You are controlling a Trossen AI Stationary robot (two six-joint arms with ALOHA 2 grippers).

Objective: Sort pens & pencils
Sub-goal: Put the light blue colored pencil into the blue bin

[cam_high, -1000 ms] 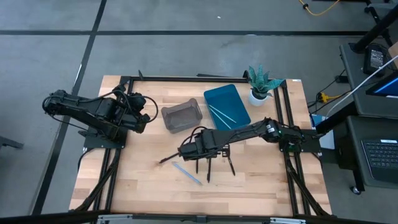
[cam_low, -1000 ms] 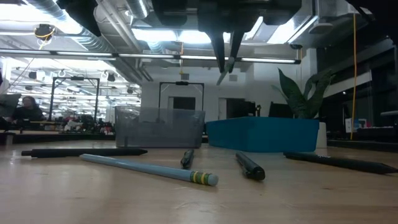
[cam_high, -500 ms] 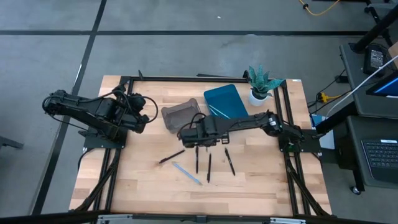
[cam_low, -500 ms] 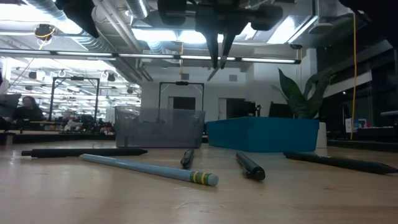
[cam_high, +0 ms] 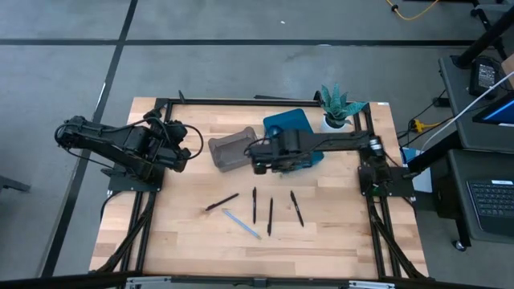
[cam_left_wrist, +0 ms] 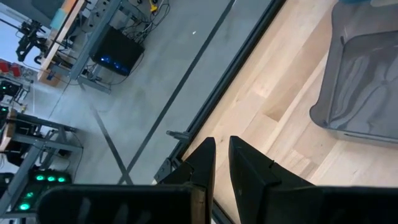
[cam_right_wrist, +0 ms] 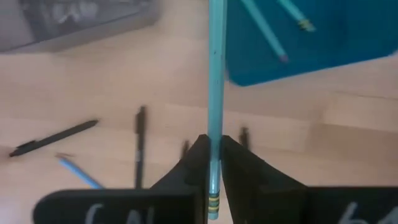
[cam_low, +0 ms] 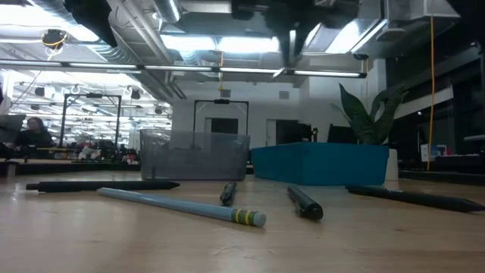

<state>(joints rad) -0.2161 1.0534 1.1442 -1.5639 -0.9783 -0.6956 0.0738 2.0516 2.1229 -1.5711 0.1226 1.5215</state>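
Note:
My right gripper [cam_high: 259, 160] hangs above the table between the grey tray [cam_high: 233, 151] and the blue tray [cam_high: 295, 124], shut on a light blue pencil [cam_right_wrist: 215, 74]. Two more light blue pencils [cam_right_wrist: 268, 34] lie in the blue tray [cam_right_wrist: 323, 37]. On the wood lie several black pens [cam_high: 254, 205] [cam_high: 297, 207] and one light blue pencil [cam_high: 241, 223], all flat on their sides. My left gripper [cam_left_wrist: 222, 152] waits at the table's left side, shut and holding nothing. My right gripper [cam_right_wrist: 214, 146] pinches the light blue pencil between its two fingers near the banded end [cam_right_wrist: 214, 202]. The long shaft [cam_right_wrist: 215, 118] sticks out to one side, crosswise to the fingers. The pencil is lifted clear of the table.
A green potted plant [cam_high: 334, 106] stands at the far right corner beside the blue tray. The grey tray [cam_low: 195, 155] and blue tray [cam_low: 318, 163] sit side by side toward the far edge. Bare wood shows along the table's near edge and left part.
My right gripper has carried the pencil from above the scattered pens toward the far edge and slightly right, rising as it went, and now stands between the two trays. The pens and the pencil on the table have stayed where they were.

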